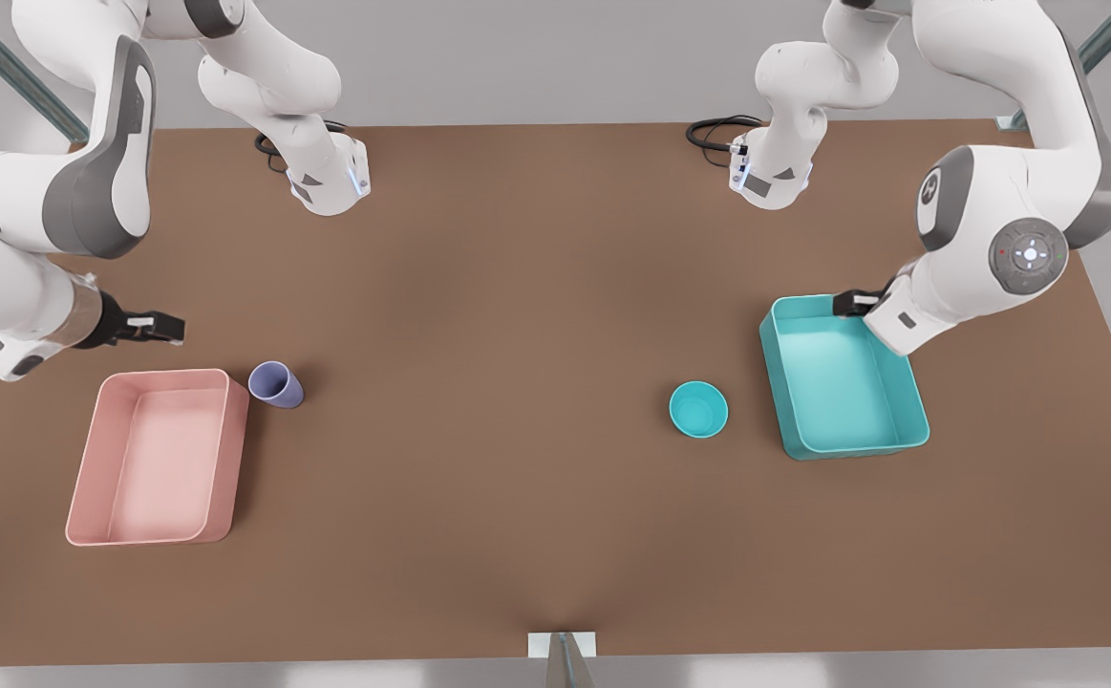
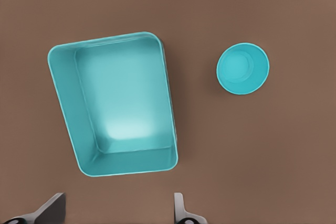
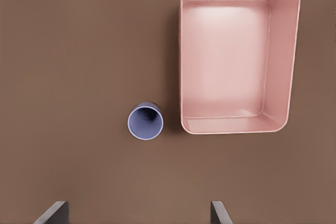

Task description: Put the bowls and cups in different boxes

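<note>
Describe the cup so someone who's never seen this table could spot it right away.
Find the pink box on the front view's left side of the brown table. The cup stands upright just beside that box's far corner. It is lavender, small, and taller and narrower than the teal bowl.

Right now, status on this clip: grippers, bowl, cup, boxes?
Left gripper open above teal box; right gripper open near pink box. Teal bowl and lavender cup on table, unboxed. Nothing in the way.
</note>
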### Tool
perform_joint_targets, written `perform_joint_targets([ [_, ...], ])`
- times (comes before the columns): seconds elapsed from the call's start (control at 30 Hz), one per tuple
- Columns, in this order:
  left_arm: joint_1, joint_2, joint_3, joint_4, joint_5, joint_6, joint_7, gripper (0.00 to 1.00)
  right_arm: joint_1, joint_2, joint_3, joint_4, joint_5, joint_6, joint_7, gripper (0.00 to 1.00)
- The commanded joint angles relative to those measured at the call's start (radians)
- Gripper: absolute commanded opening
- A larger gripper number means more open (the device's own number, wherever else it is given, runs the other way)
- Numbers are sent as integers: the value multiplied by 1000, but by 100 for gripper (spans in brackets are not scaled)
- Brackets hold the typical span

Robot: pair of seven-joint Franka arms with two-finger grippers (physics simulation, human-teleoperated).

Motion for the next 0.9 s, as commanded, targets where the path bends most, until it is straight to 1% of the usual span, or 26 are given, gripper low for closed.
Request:
perform_joint_targets([
  [0.0, -2, 3, 0, 0, 1, 50, -20, 100, 0, -3, 0, 0, -2, 38, -27, 100],
  [0.07, -8, 16, 0, 1, 1, 53, -26, 100, 6, 4, 3, -7, 7, 32, 9, 100],
  [0.1, -31, 73, -5, 14, -48, 85, -63, 100, 84, 32, 3, -82, 10, 24, 33, 100],
  [0.13, -84, 203, -38, 127, -53, 116, -95, 100, 158, 41, 9, -153, 18, 110, 177, 100],
  [0.17, -195, 341, -37, 253, 33, 117, -126, 100, 198, 64, 9, -187, 25, 184, 220, 100],
  [0.2, -270, 437, -32, 319, 67, 162, -167, 100, 197, 73, 9, -228, 62, 248, 240, 100],
  [0.23, -281, 518, -54, 359, 68, 249, -221, 100, 188, 98, 8, -237, 75, 280, 240, 100],
  [0.3, -293, 587, -95, 388, 148, 359, -223, 100, 148, 98, 6, -320, 78, 365, 226, 100],
  [0.33, -338, 592, -94, 360, 213, 444, -234, 100, 137, 100, 6, -340, 78, 385, 222, 100],
  [0.37, -341, 595, -92, 320, 219, 522, -237, 100, 129, 103, 6, -362, 78, 417, 220, 100],
  [0.4, -341, 601, -91, 314, 214, 568, -234, 100, 125, 106, 5, -377, 73, 457, 217, 100],
  [0.47, -365, 575, -60, 195, 213, 561, -292, 100, 126, 98, 5, -449, 71, 595, 203, 100],
  [0.57, -364, 530, -48, 32, 213, 550, -359, 100, 122, 90, 0, -501, 67, 653, 168, 100],
  [0.6, -365, 527, -46, 14, 214, 519, -376, 100, 118, 90, 0, -518, 65, 655, 167, 100],
  [0.67, -364, 533, -45, -6, 213, 530, -379, 100, 106, 90, -2, -556, 61, 661, 159, 100],
  [0.8, -367, 553, -46, -29, 203, 608, -388, 100, 92, 93, -2, -618, 61, 662, 144, 100],
  [0.87, -367, 563, -46, -29, 203, 613, -387, 100, 92, 104, -2, -641, 61, 661, 144, 100],
])
